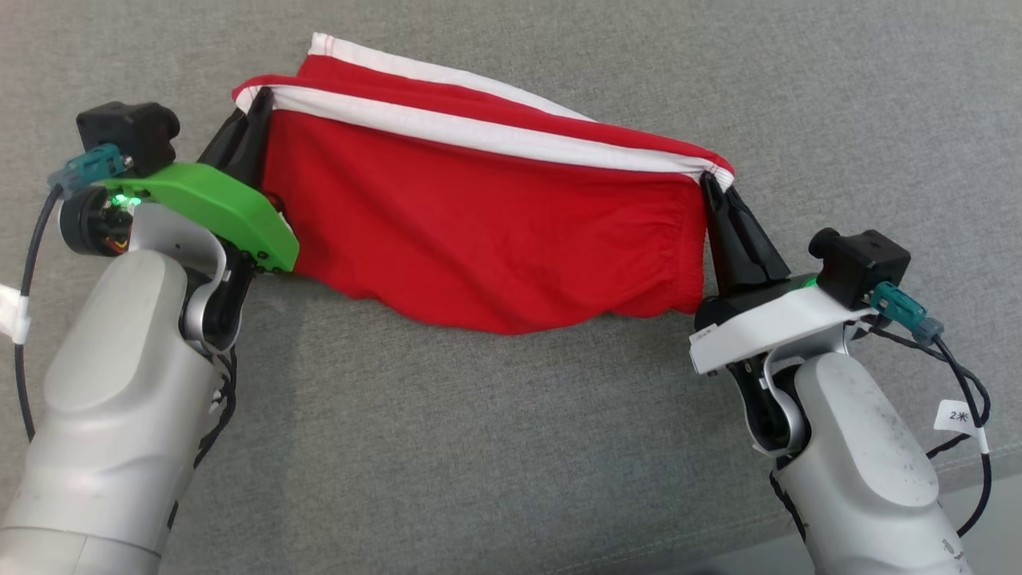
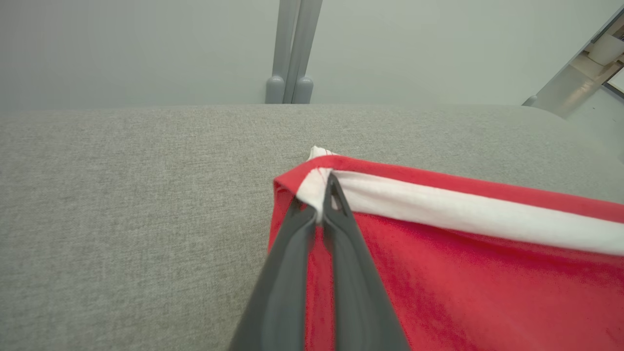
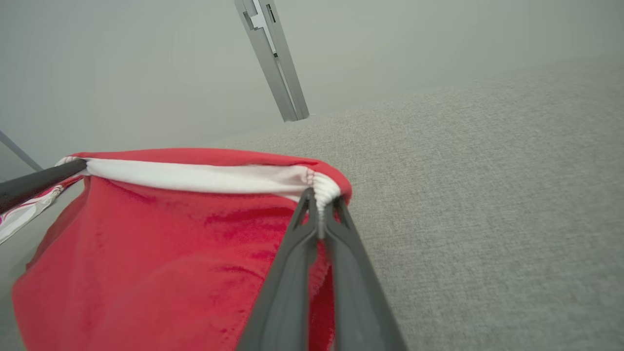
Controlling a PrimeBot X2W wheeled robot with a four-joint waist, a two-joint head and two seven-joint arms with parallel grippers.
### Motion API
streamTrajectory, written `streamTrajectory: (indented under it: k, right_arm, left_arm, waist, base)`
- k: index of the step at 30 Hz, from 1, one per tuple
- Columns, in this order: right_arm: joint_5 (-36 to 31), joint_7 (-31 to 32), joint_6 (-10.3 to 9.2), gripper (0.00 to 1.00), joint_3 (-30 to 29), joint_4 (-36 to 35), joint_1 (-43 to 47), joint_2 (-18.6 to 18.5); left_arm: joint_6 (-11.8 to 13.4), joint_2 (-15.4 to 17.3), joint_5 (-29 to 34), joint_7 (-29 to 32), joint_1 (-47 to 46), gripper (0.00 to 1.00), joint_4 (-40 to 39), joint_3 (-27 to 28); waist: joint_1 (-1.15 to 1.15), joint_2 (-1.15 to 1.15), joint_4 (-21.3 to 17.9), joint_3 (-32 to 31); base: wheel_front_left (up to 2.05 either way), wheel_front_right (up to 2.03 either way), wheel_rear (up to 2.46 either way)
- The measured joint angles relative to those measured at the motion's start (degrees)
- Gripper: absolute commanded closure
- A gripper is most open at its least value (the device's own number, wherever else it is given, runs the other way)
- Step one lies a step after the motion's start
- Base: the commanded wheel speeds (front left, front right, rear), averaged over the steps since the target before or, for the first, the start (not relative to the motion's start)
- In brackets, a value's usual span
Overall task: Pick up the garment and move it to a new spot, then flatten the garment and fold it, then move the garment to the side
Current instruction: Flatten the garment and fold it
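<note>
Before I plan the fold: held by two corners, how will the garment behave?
Likely floppy: the garment sags between the left gripper and right gripper. Probably light: fingertip pinches alone hold it up.

1 garment [image 1: 479, 239], L end effector [image 1: 257, 104] + R end effector [image 1: 709, 185] (2 tot.).

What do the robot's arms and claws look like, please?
Pale grey rounded forearms end in long dark claws. The left claw sits on a green plate, the right claw on a white plate. Each carries a black camera and teal-plugged cable; the right cable is tagged.
</note>
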Motion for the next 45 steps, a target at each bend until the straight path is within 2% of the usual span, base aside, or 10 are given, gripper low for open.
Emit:
streamTrajectory:
  k: [8,9,10,11,15,22,28,32,37,45]
  right_arm:
    - [0.5,0.0,0.00,1.00,1.1,2.1,-2.4,0.0]
    - [0.5,0.0,0.00,0.79,1.0,2.1,-2.6,0.0]
    - [0.5,0.0,0.00,0.59,1.0,2.1,-2.6,0.0]
    - [0.4,0.0,0.00,0.00,0.8,1.9,-2.6,0.0]
    - [0.2,0.0,-0.01,0.00,0.7,1.6,-2.3,0.0]
    - [-0.7,0.0,-0.01,0.00,-1.4,-1.0,0.6,0.0]
    - [-3.4,0.0,-0.01,0.00,-5.5,-5.1,4.9,0.0]
    - [-5.9,0.0,-0.01,0.00,-7.7,-8.2,7.8,0.0]
    - [-7.5,0.0,-0.01,0.00,-8.7,-10.6,9.8,0.0]
    - [-7.7,0.0,-0.01,0.00,-8.5,-13.0,9.9,0.0]
  left_arm:
    - [-0.2,-2.5,1.3,-1.4,-7.2,1.00,10.5,-1.3]
    - [0.1,-2.8,1.6,-2.0,-7.9,0.65,11.7,-1.4]
    - [0.3,-3.1,1.7,-2.5,-8.4,0.42,12.6,-1.4]
    - [0.4,-3.3,1.9,-3.2,-8.7,0.00,13.3,-1.5]
    - [0.4,-4.4,1.9,-5.0,-9.2,0.00,16.2,-1.8]
    - [-1.2,-6.2,0.9,-8.0,-7.7,0.00,17.1,-2.6]
    - [-1.9,-5.5,-0.3,-7.4,-3.4,0.00,15.8,-4.0]
    - [-2.0,-4.2,-1.0,-4.4,-1.2,0.00,15.5,-4.4]
    - [-1.4,-3.6,-2.2,2.2,0.1,0.00,15.5,-5.1]
    - [0.6,-2.0,-3.5,9.8,-0.2,0.00,15.2,-5.3]
  waist:
    - [0.00,0.00,-2.1,3.0]
    - [0.00,0.00,-2.3,3.1]
    - [0.00,0.00,-2.4,3.1]
    - [0.00,0.00,-2.4,3.0]
    - [0.00,0.00,-2.4,2.1]
    - [0.00,0.00,-1.8,-1.0]
    - [0.00,0.00,-0.6,-4.4]
    - [0.00,0.00,0.3,-6.7]
    - [0.00,0.00,1.0,-8.8]
    - [0.00,0.00,0.2,-7.2]
  base:
    - [0.00,0.00,0.00]
    - [0.00,0.00,0.00]
    - [0.00,0.00,0.00]
    - [0.00,0.00,0.00]
    - [0.00,0.00,0.00]
    - [0.00,0.00,0.00]
    - [0.00,0.00,0.00]
    - [0.00,0.00,0.00]
    - [0.00,0.00,0.00]
    - [0.00,0.00,0.00]
